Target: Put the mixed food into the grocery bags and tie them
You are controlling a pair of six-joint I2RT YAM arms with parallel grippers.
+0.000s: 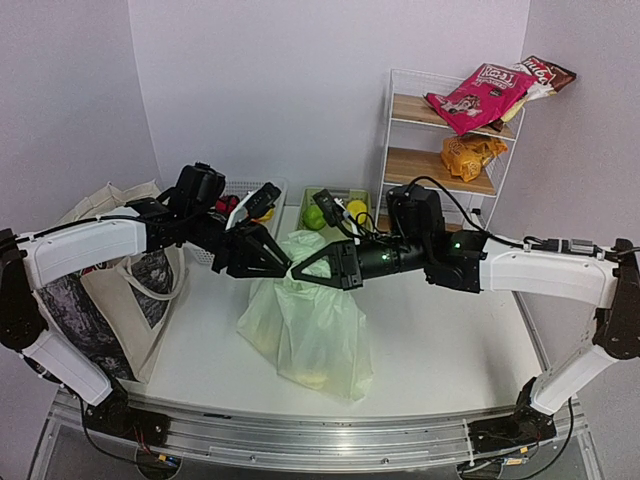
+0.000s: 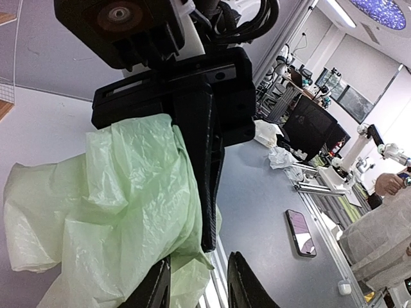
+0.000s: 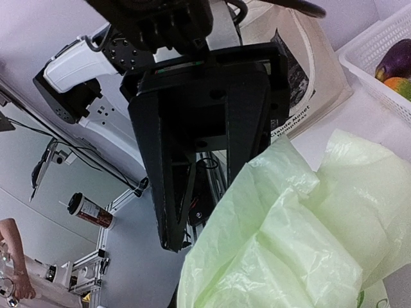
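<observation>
Holding yellow fruit (image 1: 356, 210), green basket (image 1: 336, 193) sits behind pale-green plastic bag (image 1: 305, 320).

Plastic bag (image 1: 305, 320): pale green. Tote (image 1: 105, 300): beige, black-and-white print panel. Upper packet (image 1: 478, 95): pink with white lettering. Lower packet (image 1: 468, 152): orange. Rack (image 1: 425, 165): white wire, wooden boards. Walls (image 1: 300, 80): lilac. Table (image 1: 440, 340): white.

Robotics lab; lavender-walled booth (image 1: 300, 80); aluminium-rail table edge (image 1: 320, 435); at 2 o'clock in the left wrist view, monitors (image 2: 314, 122) and other robot arms (image 2: 385, 151).
</observation>
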